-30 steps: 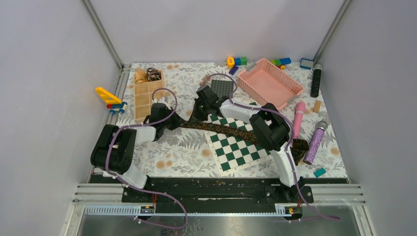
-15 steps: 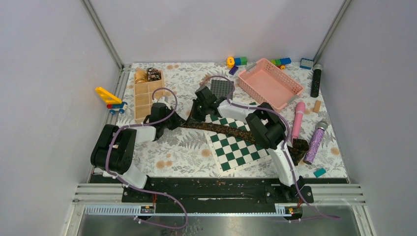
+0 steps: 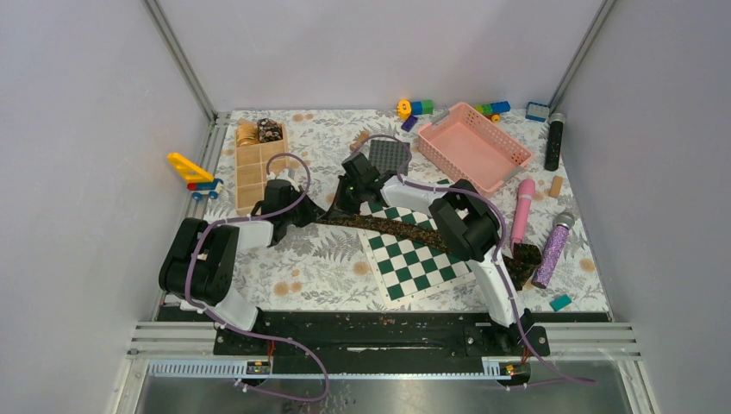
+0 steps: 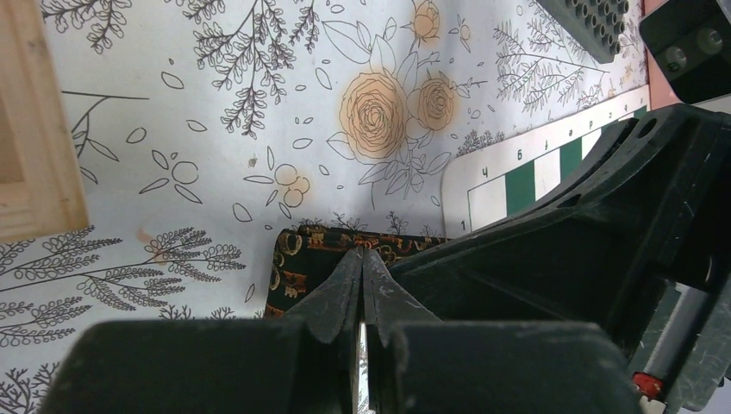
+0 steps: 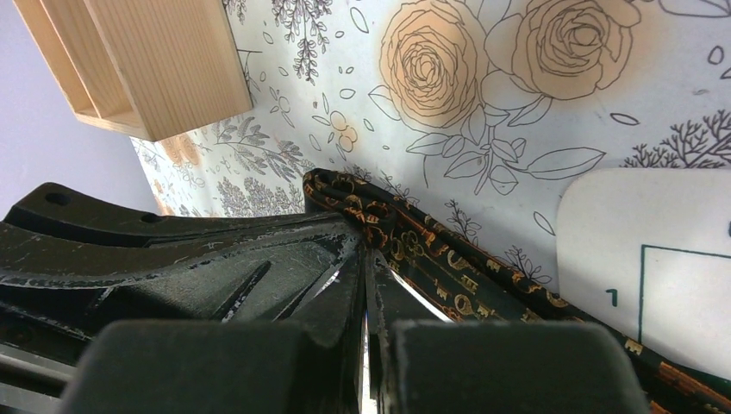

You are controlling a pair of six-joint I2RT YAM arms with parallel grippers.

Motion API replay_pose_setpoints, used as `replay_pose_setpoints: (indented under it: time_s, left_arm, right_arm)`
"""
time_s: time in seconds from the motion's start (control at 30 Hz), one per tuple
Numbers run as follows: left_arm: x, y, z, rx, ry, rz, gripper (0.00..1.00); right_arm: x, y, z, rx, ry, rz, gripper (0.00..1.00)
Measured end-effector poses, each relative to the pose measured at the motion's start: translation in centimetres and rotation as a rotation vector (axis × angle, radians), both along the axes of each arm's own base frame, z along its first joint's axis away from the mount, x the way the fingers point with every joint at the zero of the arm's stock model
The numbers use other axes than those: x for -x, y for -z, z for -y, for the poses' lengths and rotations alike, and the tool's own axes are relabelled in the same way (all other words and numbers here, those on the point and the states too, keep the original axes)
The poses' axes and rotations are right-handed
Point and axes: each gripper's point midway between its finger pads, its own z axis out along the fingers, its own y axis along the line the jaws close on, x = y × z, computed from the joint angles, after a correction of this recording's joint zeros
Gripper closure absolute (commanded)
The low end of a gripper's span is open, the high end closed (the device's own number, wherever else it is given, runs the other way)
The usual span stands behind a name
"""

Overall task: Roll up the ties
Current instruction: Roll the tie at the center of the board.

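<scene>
The left tool (image 4: 360, 255) and right tool (image 5: 365, 252), both closed tight, meet on the folded end of the dark patterned tie (image 5: 448, 278), seemingly to start its coil; whether either pinches cloth is unclear.

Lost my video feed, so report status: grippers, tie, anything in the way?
Left gripper and right gripper shut, both at one end of dark patterned tie. Tie unrolled, stretched across chessboard. Right arm overhangs its length.

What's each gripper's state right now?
Left gripper: shut, tips at one end of the dark tie; hold unclear.
Right gripper: shut at the same end; hold unclear.
</scene>
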Motion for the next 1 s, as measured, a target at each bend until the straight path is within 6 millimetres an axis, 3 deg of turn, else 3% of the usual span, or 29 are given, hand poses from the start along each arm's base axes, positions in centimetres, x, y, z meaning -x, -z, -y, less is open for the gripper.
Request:
replay_pose_setpoints:
  time_s: [0.33, 0.57, 0.73, 0.87, 1.0]
  left_arm:
    - [-0.4, -0.4, 0.1, 0.001, 0.000, 0.004, 0.99]
    - [-0.2, -0.7, 0.0, -0.006, -0.001, -0.004, 0.80]
    - [-0.4, -2.7, -0.3, -0.015, -0.012, 0.049, 0.65]
    - [-0.7, -4.0, -0.9, -0.032, -0.035, 0.097, 0.59]
    - [-0.4, -3.4, -1.7, -0.064, -0.068, 0.085, 0.51]
  right_arm:
    - [0.1, 0.9, 0.1, 0.011, 0.006, -0.015, 0.99]
    - [0.1, 0.9, 0.1, 0.011, 0.009, -0.018, 0.99]
    - [0.1, 0.9, 0.1, 0.011, 0.010, -0.019, 0.99]
    - [0.1, 0.9, 0.1, 0.011, 0.010, -0.019, 0.99]
    - [0.1, 0.9, 0.1, 0.011, 0.010, -0.019, 0.99]
